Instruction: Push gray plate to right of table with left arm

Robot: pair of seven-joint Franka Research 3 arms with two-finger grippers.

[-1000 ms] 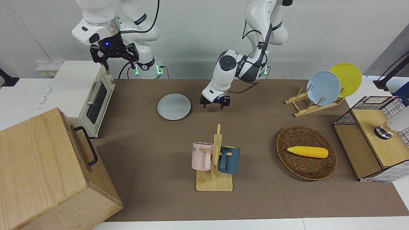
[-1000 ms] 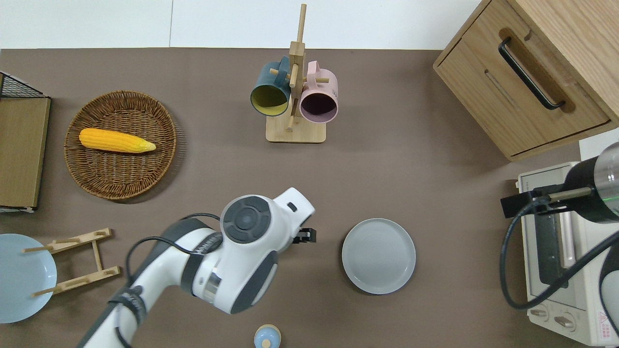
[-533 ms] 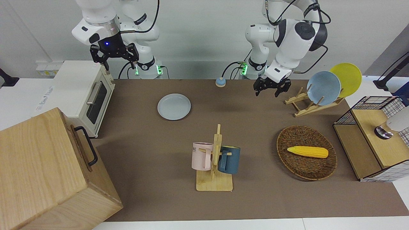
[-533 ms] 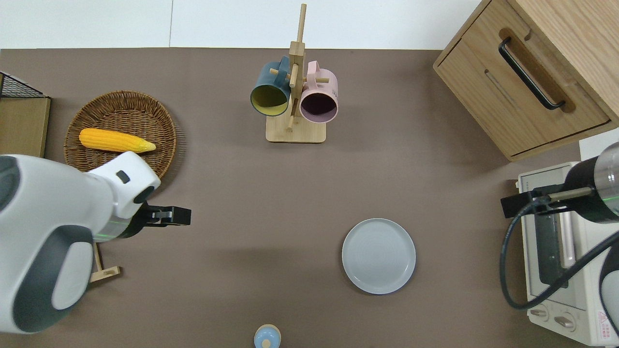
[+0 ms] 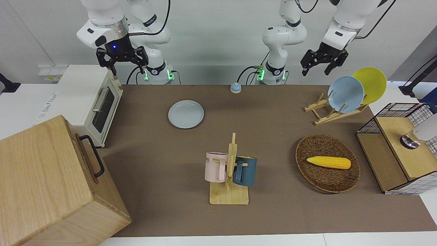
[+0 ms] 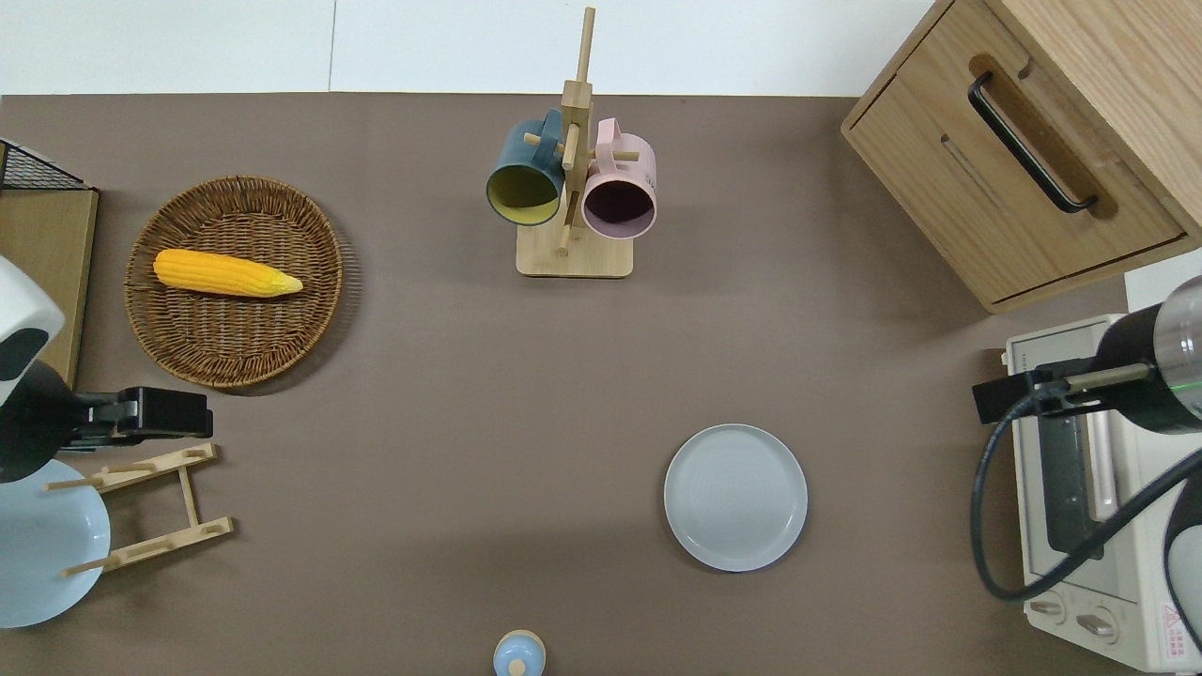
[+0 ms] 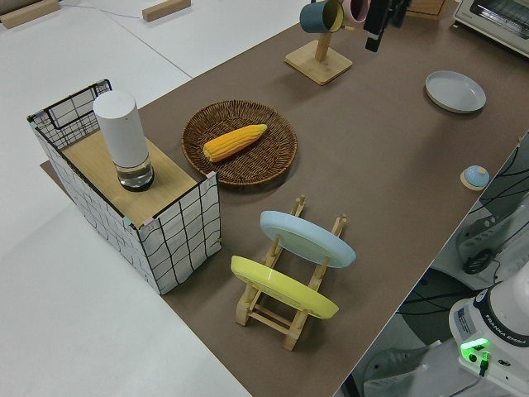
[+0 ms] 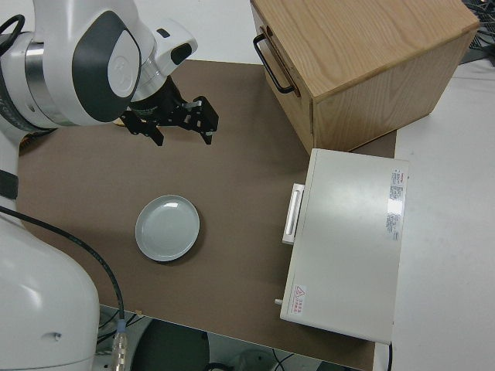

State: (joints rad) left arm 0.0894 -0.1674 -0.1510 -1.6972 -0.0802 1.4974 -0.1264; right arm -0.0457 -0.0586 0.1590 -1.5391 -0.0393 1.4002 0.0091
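The gray plate (image 5: 186,114) lies flat on the brown table (image 5: 273,136), toward the right arm's end and near the robots. It also shows in the overhead view (image 6: 735,497) and the right side view (image 8: 167,227). My left gripper (image 5: 315,70) is open and empty, raised high. In the overhead view it (image 6: 178,424) is over the wooden plate rack (image 6: 155,507), well apart from the gray plate. My right arm is parked, with its gripper (image 5: 122,65) open and empty.
A toaster oven (image 5: 92,99) and a wooden cabinet (image 5: 51,184) stand at the right arm's end. A mug rack (image 5: 230,171) stands mid-table. A wicker basket (image 5: 324,182) with corn, the rack's sky-blue plate (image 5: 345,94) and yellow plate (image 5: 372,83), and a wire box (image 5: 399,147) are at the left arm's end.
My left arm has lifted away from beside the gray plate and swung up to its own end of the table. The gray plate has not moved. The right arm is still.
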